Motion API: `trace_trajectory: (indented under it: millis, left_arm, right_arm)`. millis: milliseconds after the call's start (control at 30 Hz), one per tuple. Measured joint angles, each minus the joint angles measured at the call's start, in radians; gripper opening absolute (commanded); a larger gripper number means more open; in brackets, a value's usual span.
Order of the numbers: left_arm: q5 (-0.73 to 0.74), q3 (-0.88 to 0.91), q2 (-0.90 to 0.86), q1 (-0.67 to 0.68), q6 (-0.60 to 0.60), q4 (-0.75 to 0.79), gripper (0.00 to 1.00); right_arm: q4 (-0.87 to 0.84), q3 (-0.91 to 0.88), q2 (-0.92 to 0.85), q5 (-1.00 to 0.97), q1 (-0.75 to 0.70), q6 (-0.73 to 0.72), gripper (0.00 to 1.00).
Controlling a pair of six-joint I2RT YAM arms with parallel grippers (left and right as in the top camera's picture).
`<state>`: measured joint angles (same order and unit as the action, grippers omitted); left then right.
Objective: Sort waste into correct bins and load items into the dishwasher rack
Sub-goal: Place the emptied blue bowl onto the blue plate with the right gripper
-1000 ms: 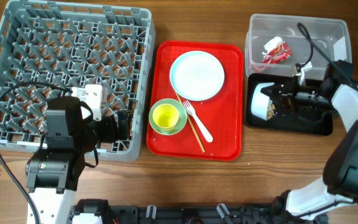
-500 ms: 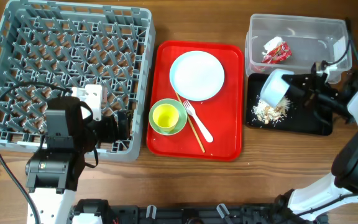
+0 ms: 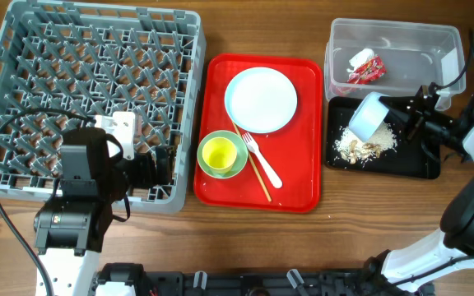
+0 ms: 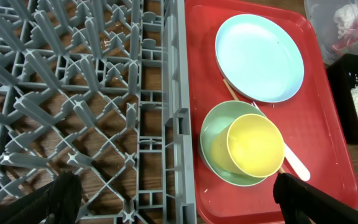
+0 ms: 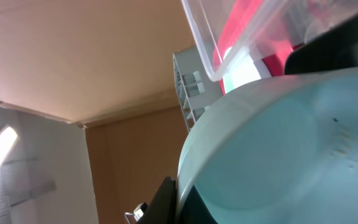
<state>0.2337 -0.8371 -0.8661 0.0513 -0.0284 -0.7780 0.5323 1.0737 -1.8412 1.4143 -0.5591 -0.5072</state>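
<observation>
The dishwasher rack [image 3: 89, 99] fills the far-left corner of the bench and looks empty. The left gripper [image 3: 161, 167] hangs over the rack's near edge with its jaws wide apart, holding nothing. The left wrist view shows a fingertip at each lower corner and grid and part of the red tray between them.

On the red serving tray [image 3: 303, 193] at mid-bench lie the plate [image 3: 261, 99], the yellow-green cup [image 3: 221, 154], the white fork [image 3: 261, 159] and the chopsticks [image 3: 253, 168], none loaded yet.

In the far-right corner the clear tub [image 3: 443, 37] holds the snack wrapper [image 3: 365, 66]. Just nearer along the right edge sits the black tray [image 3: 418, 167]. The right gripper [image 3: 389, 111] is clamped on the rim of the pale-blue bowl [image 3: 366, 117], which is tipped on its side above the tray's far-left part. The food scraps [image 3: 364, 146] lie heaped on the tray below it.

The step appears to be emptying the bowl. To do it well:
- The bowl's mouth should stay inside the tray's walls, away from the left rim where the heap already crowds the edge.
- The wrist should roll further, or give a light shake, to loosen clinging grains.
- Of the bowl, the right wrist view shows only pale surface with a few faint specks. I cannot tell whether the bowl is clean, so it needs a look before it goes anywhere.
- The bowl should be levelled before it crosses the red tray toward the rack, so nothing falls on the plate.
</observation>
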Motion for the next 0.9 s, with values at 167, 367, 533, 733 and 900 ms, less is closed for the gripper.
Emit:
trace_trajectory:
  millis: [167,367,533,733,900]
  left_arm:
    - [0.0,0.0,0.0,0.0,0.0,0.0,1.0]
    - [0.0,0.0,0.0,0.0,0.0,0.0,1.0]
    - [0.0,0.0,0.0,0.0,0.0,0.0,1.0]
    - [0.0,0.0,0.0,0.0,0.0,0.0,1.0]
    - [0.0,0.0,0.0,0.0,0.0,0.0,1.0]
  right_arm:
    - [-0.005,-0.002,0.0,0.105,0.012,0.162,0.04]
    - [0.096,-0.002,0.001,-0.022,0.042,0.193,0.04]
    - [0.171,0.007,0.106,-0.121,0.142,0.248,0.05]
    - [0.223,0.15,0.326,-0.42,0.398,0.251,0.04]
    - [0.223,0.206,0.346,-0.703,0.639,0.248,0.04]
